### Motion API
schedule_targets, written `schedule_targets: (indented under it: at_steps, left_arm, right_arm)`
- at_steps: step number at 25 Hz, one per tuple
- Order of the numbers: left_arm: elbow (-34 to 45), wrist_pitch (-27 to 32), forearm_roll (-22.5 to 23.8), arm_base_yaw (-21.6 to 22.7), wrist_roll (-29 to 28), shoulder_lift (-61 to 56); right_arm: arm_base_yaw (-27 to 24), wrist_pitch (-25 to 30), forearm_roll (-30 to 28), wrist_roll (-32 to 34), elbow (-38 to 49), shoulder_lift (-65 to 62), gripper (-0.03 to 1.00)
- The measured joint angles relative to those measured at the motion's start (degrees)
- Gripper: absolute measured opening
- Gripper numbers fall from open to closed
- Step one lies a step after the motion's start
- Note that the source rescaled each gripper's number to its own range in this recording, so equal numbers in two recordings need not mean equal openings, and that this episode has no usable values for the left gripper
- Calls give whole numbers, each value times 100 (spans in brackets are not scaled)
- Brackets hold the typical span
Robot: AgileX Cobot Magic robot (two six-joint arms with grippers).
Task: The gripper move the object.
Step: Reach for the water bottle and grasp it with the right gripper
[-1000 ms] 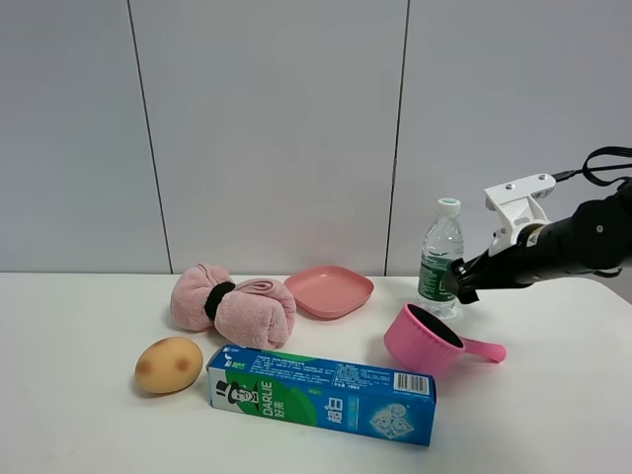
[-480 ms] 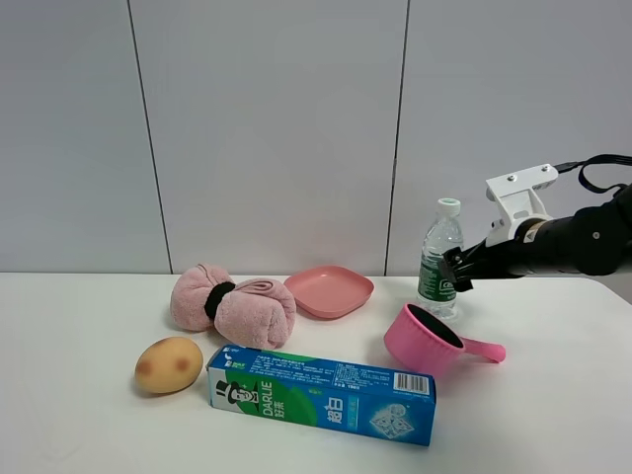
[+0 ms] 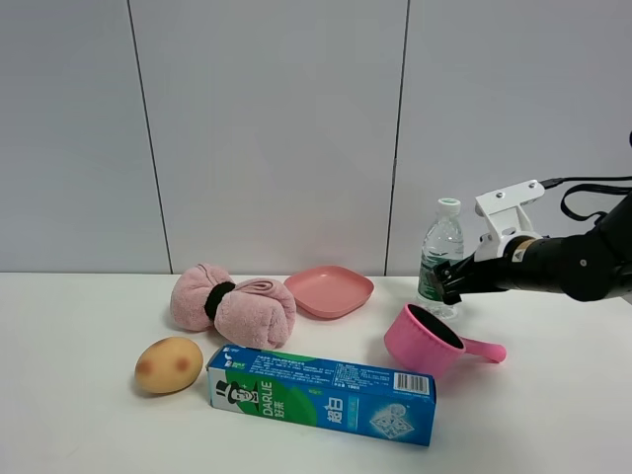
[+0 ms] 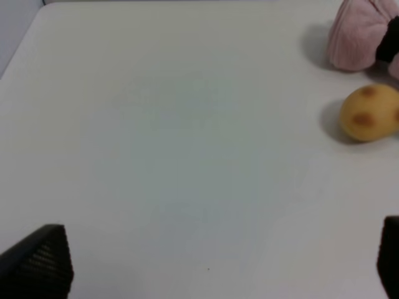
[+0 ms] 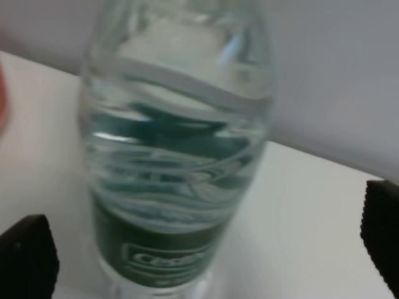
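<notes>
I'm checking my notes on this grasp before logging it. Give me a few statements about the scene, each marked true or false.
1. The water bottle stands upright on the table. True.
2. The right gripper is shut on the water bottle. False: its jaws are open, one on each side of the bottle, with gaps showing in the right wrist view.
3. The potato lies on the pink plate. False: it lies on the table, left of the toothpaste box.
4. A black band wraps the rolled pink towel. True.
</notes>
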Motion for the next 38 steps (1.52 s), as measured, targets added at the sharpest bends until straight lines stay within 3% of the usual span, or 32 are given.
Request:
schedule_targets:
  at_steps: [20,38]
  left_arm:
    - [0,0,0,0,0,0]
    - [0,0,0,0,0,0]
  right_arm:
    - [18,-1085,-88,20,-6,612,100]
    - [23,-1220,-88,85,-688,954,100]
